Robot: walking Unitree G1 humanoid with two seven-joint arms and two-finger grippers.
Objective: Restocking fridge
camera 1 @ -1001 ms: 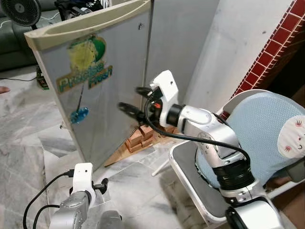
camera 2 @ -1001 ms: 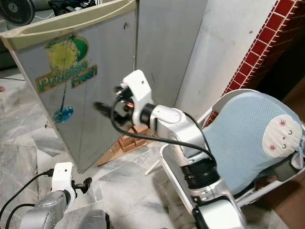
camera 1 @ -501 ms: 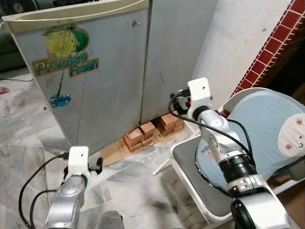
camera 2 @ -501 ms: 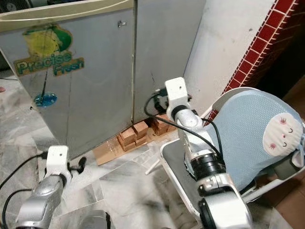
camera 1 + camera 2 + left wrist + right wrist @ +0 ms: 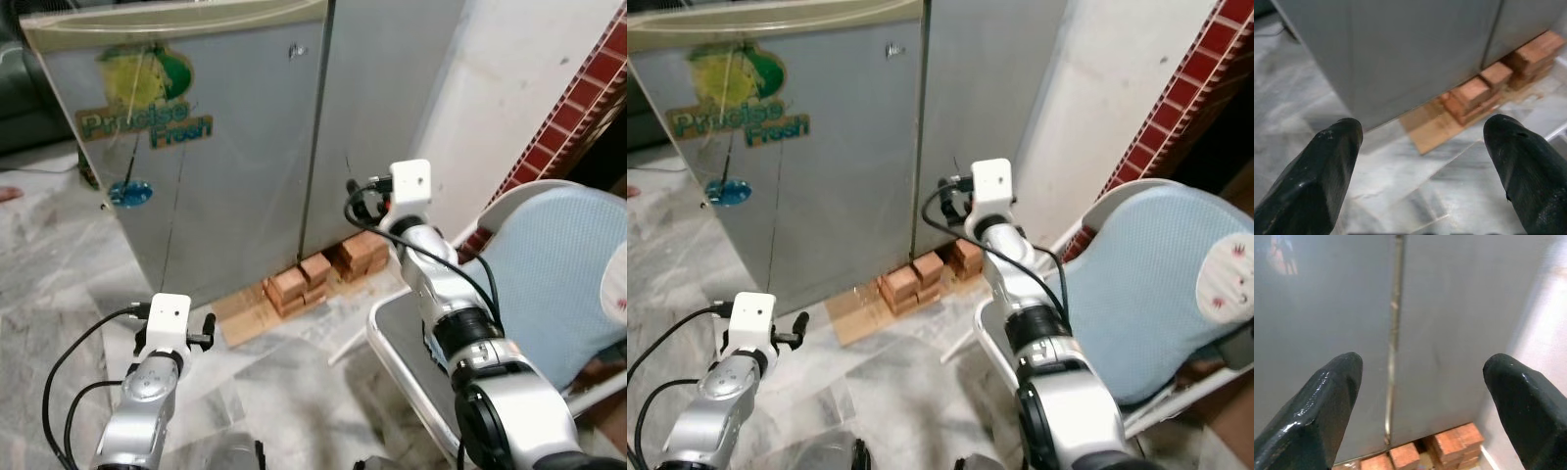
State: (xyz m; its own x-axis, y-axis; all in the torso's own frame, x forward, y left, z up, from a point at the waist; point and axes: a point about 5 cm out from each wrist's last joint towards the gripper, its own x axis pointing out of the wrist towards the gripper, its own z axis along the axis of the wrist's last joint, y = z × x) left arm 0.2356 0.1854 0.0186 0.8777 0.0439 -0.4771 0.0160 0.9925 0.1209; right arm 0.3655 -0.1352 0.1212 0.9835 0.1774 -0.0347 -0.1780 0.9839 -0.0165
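Observation:
A grey fridge [image 5: 216, 147] with a "Precise Fresh" sticker [image 5: 147, 125] stands ahead, its door shut against the body. The seam between door and side panel [image 5: 1393, 333] runs straight ahead of my right gripper [image 5: 1420, 367], which is held up close to it, open, with nothing between its fingers. My left gripper [image 5: 1422, 129] hangs low over the marble floor in front of the fridge's bottom edge, open and empty. Its white wrist box [image 5: 168, 318] sits at the lower left of the left eye view.
Red bricks [image 5: 313, 279] and a wooden board [image 5: 245, 321] prop up the fridge's base. On my right stands a white-framed chair [image 5: 402, 338] with a blue cushion [image 5: 558, 274]. Behind it are a white wall [image 5: 500, 88] and red tiles [image 5: 588, 88].
The fridge door, ajar a second ago with my right gripper against it, is now shut. My right arm has drawn back toward the seam. The camera has shifted.

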